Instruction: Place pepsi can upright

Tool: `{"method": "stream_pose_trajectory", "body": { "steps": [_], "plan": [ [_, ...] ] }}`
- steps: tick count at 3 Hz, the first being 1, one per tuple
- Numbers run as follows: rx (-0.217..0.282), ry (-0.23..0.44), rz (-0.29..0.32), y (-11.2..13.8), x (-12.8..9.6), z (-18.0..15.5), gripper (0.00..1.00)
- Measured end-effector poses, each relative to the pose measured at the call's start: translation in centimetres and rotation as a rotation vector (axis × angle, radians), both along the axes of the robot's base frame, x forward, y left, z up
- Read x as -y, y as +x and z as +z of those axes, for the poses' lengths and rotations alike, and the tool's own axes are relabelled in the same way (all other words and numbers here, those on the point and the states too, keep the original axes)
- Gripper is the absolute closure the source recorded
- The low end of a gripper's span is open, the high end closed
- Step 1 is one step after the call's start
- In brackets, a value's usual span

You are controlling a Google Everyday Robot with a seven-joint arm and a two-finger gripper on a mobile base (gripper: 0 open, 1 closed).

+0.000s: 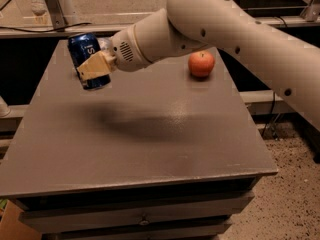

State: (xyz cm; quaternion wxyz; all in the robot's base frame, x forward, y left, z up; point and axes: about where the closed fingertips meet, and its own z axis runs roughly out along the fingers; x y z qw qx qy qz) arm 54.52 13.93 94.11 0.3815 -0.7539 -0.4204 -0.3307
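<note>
- The gripper [91, 66], at the far left of the table [150, 154], was clamped on the can [82, 45], one tan finger across its front.
- The can was held nearly upright with a slight lean, blue side to the camera. Its base was clear of the tabletop.
- Doing this step well likely meant squaring the can to vertical, lowering it until the base sat flat, then parting the fingers and backing off without nudging it.
- An apple [201, 64] lay well apart, no obstacle.

Glossy metal pepsi can [83, 46] in matt gripper [91, 65] over smooth table [150, 154]
</note>
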Motion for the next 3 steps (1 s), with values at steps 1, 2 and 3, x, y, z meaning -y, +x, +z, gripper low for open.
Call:
{"method": "stream_pose_trajectory", "body": {
  "steps": [1, 2, 3],
  "plan": [
    [0.062, 0.089, 0.134, 1.0, 0.4, 0.4, 1.0],
    [0.134, 0.103, 0.277, 0.5, 1.6, -0.9, 1.0],
    [0.157, 0.095, 0.311, 0.0, 1.5, -1.1, 1.0]
  ]
}}
